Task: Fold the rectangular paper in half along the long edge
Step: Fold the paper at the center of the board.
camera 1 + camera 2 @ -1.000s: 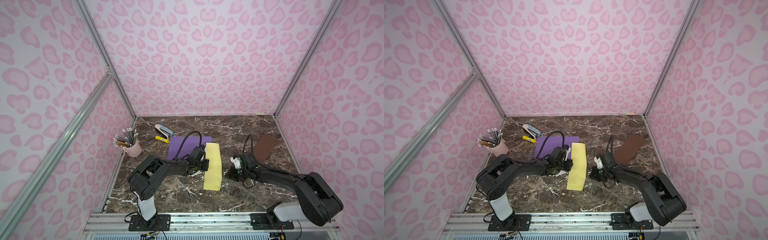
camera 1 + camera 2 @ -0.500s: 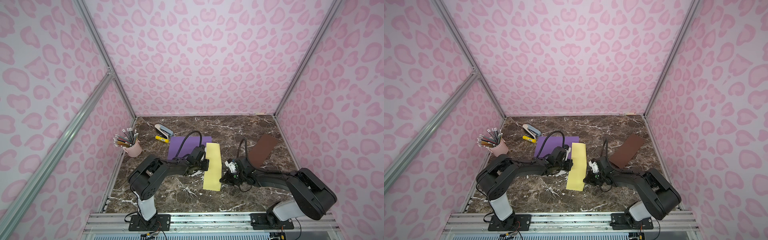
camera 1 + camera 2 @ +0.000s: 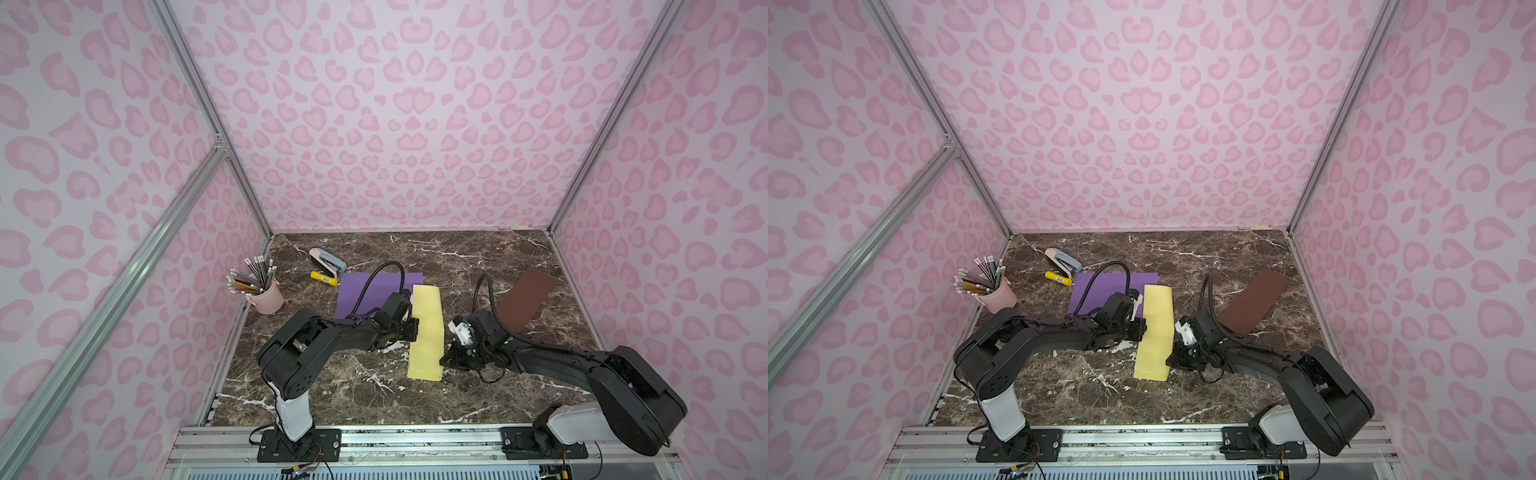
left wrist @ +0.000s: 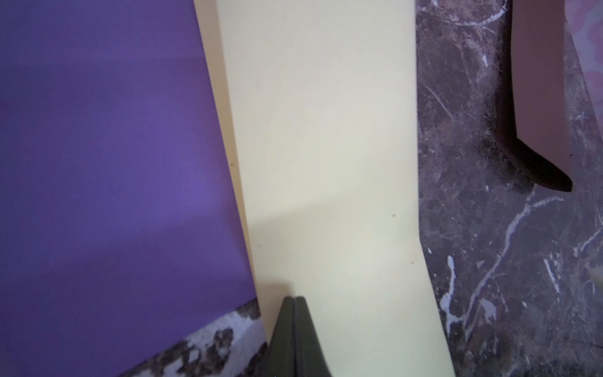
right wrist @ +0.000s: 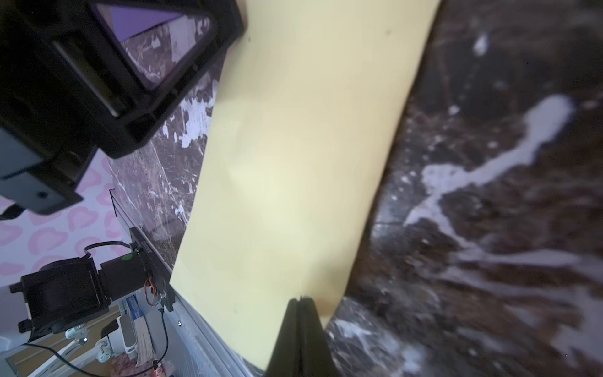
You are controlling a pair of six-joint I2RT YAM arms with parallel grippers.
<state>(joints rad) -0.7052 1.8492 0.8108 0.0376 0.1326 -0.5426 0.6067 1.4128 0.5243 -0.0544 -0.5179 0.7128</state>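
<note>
i am pressing left fingers [image 4: 284,333] and right fingers [image 5: 295,336], both closed empty, onto the yellow paper [image 3: 428,311], firming its crease evenly.

Pink heart-print walls [image 3: 395,124], dark marble tabletop [image 3: 457,257]

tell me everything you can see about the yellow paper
The yellow paper is a pale, matte, narrow strip, already folded: a lower layer peeks out along one long edge. It lies on the table, long side running away from the arms, far end overlapping the purple sheet. The shut left gripper sits on one long edge, the shut right gripper on the other, nearer the front.
</note>
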